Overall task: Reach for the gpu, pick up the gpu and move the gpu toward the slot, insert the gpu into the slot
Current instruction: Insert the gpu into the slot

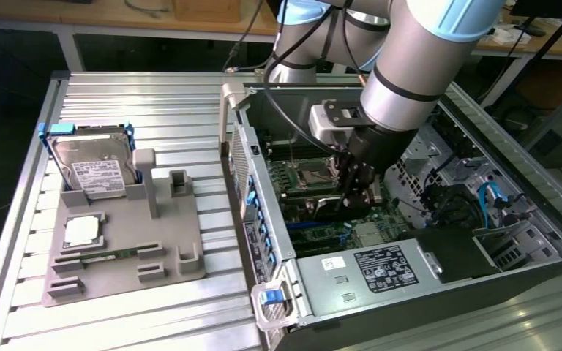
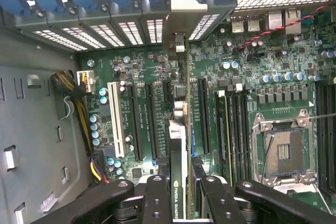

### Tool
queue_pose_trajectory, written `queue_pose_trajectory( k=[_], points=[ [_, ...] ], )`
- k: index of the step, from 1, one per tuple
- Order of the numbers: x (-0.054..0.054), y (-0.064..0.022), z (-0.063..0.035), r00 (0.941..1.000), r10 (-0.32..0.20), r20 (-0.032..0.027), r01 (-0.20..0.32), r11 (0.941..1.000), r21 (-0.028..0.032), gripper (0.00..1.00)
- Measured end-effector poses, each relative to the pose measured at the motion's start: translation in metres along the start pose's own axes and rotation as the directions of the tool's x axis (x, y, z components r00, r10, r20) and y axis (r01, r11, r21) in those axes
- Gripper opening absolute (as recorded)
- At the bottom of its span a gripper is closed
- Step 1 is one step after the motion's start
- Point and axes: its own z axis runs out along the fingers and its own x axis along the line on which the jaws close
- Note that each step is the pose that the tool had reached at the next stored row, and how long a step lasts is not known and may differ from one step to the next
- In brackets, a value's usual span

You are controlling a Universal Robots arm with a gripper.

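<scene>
On the slatted metal worktop (image 1: 164, 95) an open computer case (image 1: 261, 219) lies on its side near the edge on the exterior view's right. It holds a green motherboard (image 2: 142, 66), and a silver power supply (image 1: 379, 267) with a black label fills its near corner. A grey fixture tray (image 1: 164, 241) sits on the worktop just beside the case, toward the edge on the exterior view's left. It carries an upright hard drive (image 1: 96, 172) at its far end, a square silver chip (image 1: 83, 230) in a recess, and a small green memory stick (image 1: 105, 256) lying flat near its front edge. The gpu (image 2: 178, 150) is inside the case, seen edge-on in the wrist view. It stands on edge over the board between the long dark connectors, and its far end reaches toward the case's perforated rear wall (image 2: 110, 32). The slot (image 2: 193, 142) shows as no more than a sliver of blue just beside the card, the rest covered, and whether the card's edge touches it cannot be told. The processor socket (image 2: 283, 150) lies open to one side, well apart from the card, and a bundle of yellow and black wires (image 2: 79, 108) runs along the case floor. The arm (image 1: 418, 66) leans down steeply into the case from its far side, wrist pointing at the board. The gripper (image 2: 181, 184) has its fingers (image 2: 157, 198) closed partway, clamping the gpu from both faces.
</scene>
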Motion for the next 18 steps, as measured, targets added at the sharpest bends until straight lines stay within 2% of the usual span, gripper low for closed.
queue_pose_trajectory(
  k=[4,18],
  points=[
    [-0.0002,0.0000,0.0000,0.9999,-0.016,0.0000,0.016,0.9999,-0.0004,0.27],
    [-0.0003,0.0006,0.0070,0.9999,-0.016,-0.0003,0.016,0.9999,-0.0004,0.27]
  ],
)
